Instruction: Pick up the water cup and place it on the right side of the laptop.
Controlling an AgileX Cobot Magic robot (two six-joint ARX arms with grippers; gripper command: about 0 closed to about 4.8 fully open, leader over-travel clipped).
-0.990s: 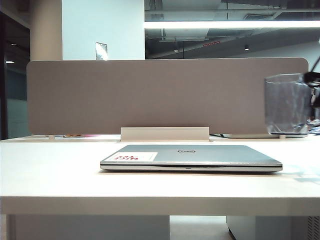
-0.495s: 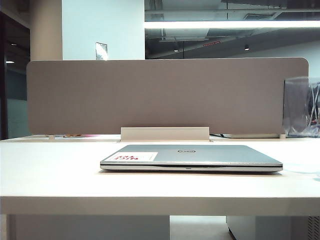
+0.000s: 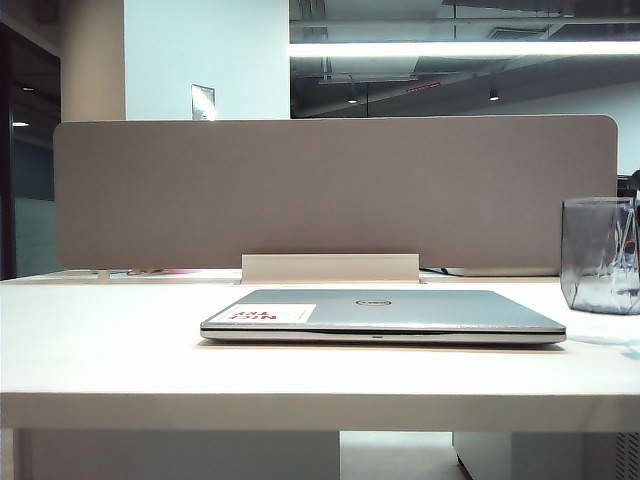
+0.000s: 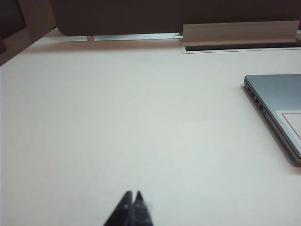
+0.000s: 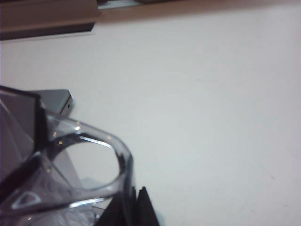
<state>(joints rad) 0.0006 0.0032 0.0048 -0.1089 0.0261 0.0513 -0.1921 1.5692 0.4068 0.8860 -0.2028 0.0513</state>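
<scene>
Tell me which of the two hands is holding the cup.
The right hand, shut on the cup's handle right of the laptop; the left hand is shut on nothing.

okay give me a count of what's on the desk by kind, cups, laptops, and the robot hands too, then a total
Water cups: 1, the water cup at the desk's right edge, held by the right hand, which is shut on its handle
Laptops: 1, the laptop, lid closed, mid-desk
Robot hands: 2, the right one plus the left hand, shut and holding nothing, above bare desk beside the laptop
Total: 4

water cup (image 3: 598,255): smoky, upright, right of laptop (image 3: 382,315) | laptop: closed, flat
</scene>
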